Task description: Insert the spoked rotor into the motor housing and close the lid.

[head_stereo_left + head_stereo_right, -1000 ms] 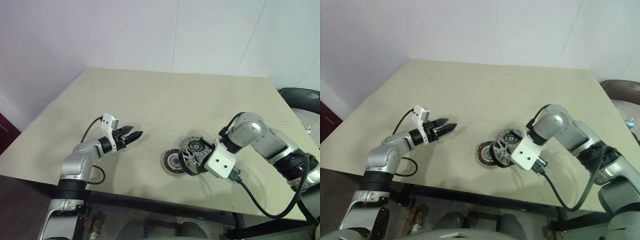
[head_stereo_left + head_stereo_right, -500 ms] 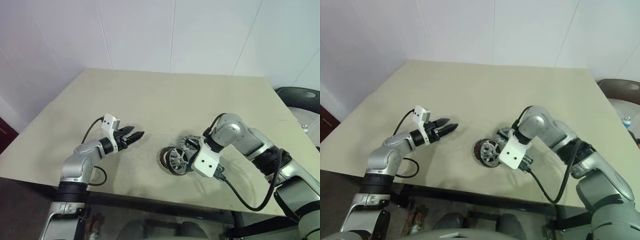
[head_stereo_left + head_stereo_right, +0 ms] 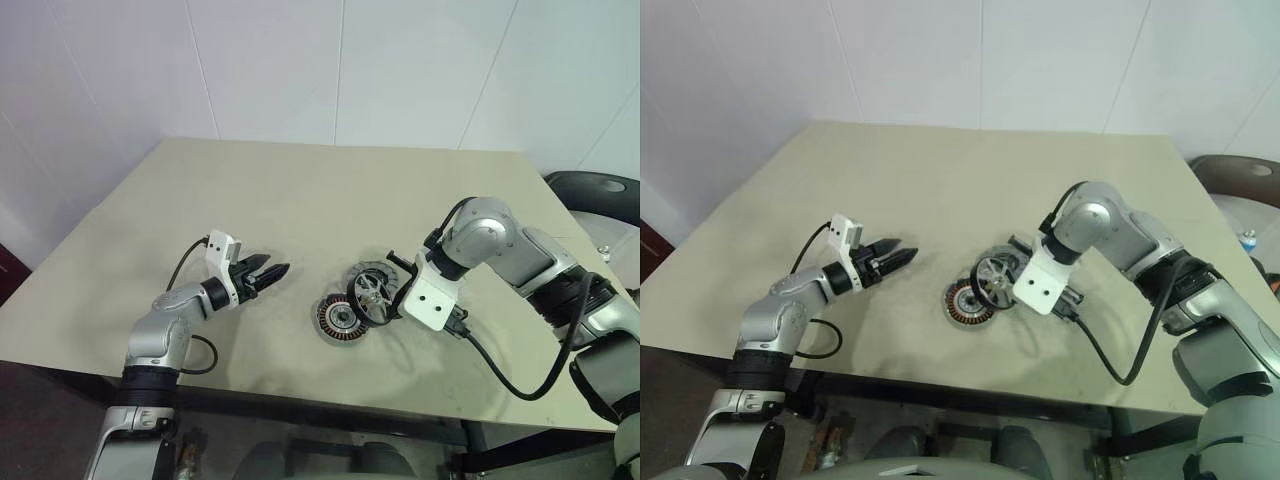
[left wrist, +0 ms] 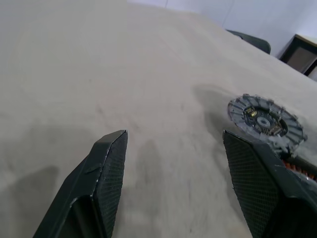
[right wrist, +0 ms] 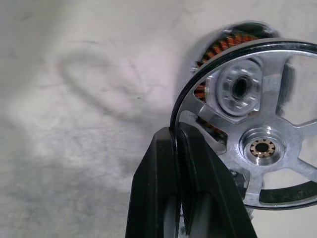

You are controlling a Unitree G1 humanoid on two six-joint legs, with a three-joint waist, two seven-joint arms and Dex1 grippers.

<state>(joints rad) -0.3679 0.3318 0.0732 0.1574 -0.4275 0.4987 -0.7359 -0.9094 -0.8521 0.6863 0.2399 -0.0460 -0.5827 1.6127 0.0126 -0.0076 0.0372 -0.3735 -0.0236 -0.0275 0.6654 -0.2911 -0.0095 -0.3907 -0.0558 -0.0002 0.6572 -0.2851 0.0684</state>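
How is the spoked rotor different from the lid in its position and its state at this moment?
The spoked rotor stands tilted on edge, while the lid lies flat on the table. The rotor is pinched at its rim by the right gripper, while the lid is touched by no gripper. The rotor hangs just above the motor housing; the lid rests beyond both. Both are round and of similar width.

Silver spoked rotor (image 3: 373,294) raised on edge between copper-wound housing (image 3: 339,320) and flat lid (image 4: 265,120).

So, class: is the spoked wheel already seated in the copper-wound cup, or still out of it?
Out. The right gripper pinches the spoked wheel by its rim, on edge above the copper-wound cup.
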